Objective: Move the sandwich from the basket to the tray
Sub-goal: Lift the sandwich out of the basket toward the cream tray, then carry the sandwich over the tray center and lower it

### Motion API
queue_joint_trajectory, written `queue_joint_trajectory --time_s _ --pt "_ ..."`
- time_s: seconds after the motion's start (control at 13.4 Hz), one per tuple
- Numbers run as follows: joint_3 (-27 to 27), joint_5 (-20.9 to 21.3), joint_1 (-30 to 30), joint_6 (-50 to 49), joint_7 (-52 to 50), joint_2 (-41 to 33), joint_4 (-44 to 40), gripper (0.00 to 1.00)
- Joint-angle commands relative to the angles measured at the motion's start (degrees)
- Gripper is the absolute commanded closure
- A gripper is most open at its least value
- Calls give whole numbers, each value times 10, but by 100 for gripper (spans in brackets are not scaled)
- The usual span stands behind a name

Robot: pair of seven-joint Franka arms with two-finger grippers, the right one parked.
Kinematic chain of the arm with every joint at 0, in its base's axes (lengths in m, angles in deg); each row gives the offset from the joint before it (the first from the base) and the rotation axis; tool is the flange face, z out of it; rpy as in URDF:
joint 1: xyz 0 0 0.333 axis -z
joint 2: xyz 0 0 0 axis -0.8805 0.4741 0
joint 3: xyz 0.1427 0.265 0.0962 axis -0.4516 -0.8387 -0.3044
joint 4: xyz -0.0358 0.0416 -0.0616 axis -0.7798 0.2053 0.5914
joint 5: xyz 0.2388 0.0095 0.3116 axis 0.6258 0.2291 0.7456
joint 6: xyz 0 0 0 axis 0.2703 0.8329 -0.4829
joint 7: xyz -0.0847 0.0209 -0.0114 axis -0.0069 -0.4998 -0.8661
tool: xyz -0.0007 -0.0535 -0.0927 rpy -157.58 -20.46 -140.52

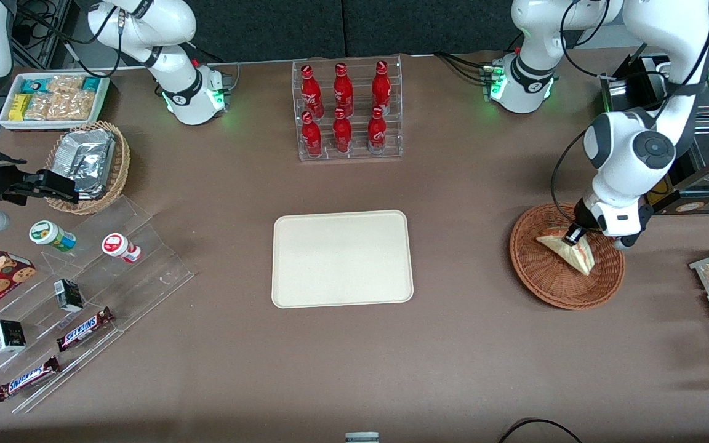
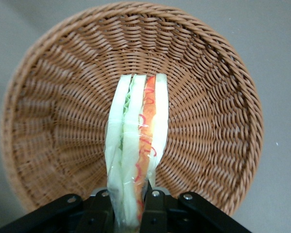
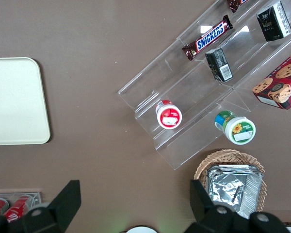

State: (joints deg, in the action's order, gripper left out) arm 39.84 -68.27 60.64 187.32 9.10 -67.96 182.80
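Wicker basket (image 1: 567, 271) holds the sandwich (image 2: 136, 150); the gripper (image 2: 131, 204) pinches its corner, apparently to carry it to the tray (image 1: 342, 258).

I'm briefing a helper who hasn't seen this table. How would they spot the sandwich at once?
Find the round brown wicker basket toward the working arm's end of the table. The claw is shut on the sandwich in it. It is a pale bread wedge with a red and yellow filling stripe, unlike the foil packets.
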Motion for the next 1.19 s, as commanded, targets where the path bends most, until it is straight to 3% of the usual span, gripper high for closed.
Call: queue_joint_trajectory --time_s 0.0,0.37,0.82,1.12 --pt "22 10 6 -99 5 -68 -18 97" --pt "122 11 7 -340 4 -70 -198 96" --pt "230 24 50 -362 -61 -17 -306 96" --pt "239 36 138 -357 -59 92 -388 96"
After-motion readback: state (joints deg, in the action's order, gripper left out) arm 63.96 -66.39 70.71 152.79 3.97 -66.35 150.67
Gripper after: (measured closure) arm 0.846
